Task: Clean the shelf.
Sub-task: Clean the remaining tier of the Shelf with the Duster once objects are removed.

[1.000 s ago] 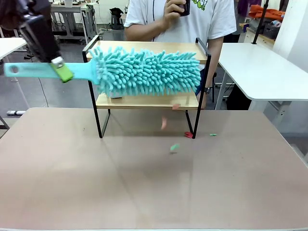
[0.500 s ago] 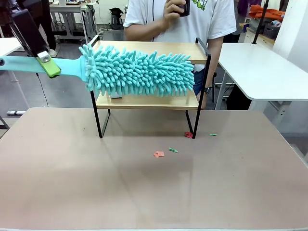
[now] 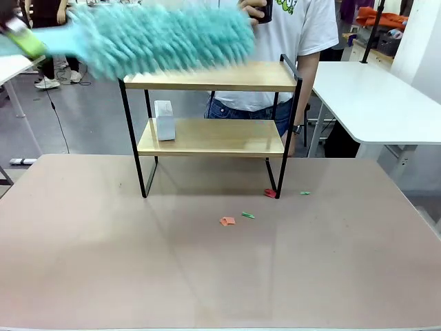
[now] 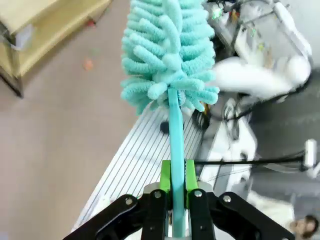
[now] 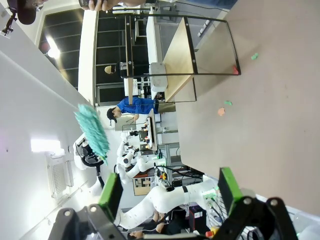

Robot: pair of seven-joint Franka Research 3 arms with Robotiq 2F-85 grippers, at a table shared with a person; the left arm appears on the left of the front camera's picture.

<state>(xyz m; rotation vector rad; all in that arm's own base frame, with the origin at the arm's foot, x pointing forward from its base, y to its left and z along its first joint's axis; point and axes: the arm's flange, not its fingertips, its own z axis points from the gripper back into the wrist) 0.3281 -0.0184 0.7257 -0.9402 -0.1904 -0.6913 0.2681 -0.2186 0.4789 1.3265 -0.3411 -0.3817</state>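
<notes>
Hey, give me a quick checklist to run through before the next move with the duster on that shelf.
1. Left hand clamped on the duster handle: ok.
2. Duster touching the shelf top board: no, clear of it.
3. Lower board free of things: not ok, white box at its left end.
4. Right hand open, holding nothing: ok.
5. Table free of scraps: not ok, several lie before the shelf.
6. Person clear: not ok, stands right behind the shelf.

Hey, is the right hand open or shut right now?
Open. The right hand has its green pads spread wide apart, with nothing between them.
</notes>
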